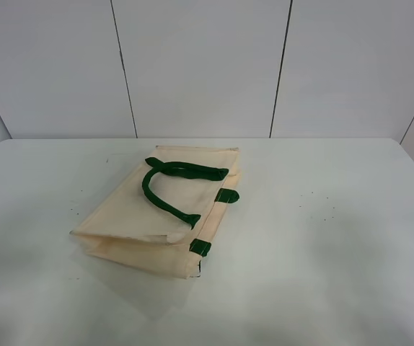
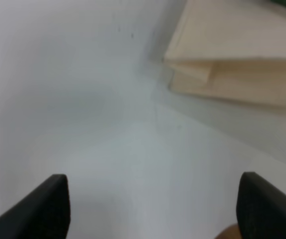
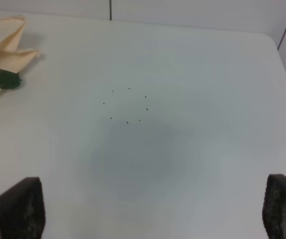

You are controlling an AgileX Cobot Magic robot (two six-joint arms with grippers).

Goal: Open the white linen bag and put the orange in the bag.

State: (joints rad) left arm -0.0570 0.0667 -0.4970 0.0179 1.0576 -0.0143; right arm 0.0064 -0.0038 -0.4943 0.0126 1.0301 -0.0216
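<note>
The white linen bag [image 1: 162,209] lies flat and closed on the white table [image 1: 322,238], its two dark green handles [image 1: 165,189] resting on top and its mouth toward the right. No orange shows in the exterior view. My left gripper [image 2: 153,186] is open and empty above bare table, short of a bag corner [image 2: 232,55]. A small orange-brown patch [image 2: 227,233] sits at that frame's edge by one finger; I cannot tell what it is. My right gripper [image 3: 155,191] is open and empty, with the bag's mouth edge [image 3: 6,55] off to one side. Neither arm shows in the exterior view.
White wall panels [image 1: 200,65] stand behind the table's far edge. A ring of small dark specks [image 3: 127,104] marks the table surface right of the bag.
</note>
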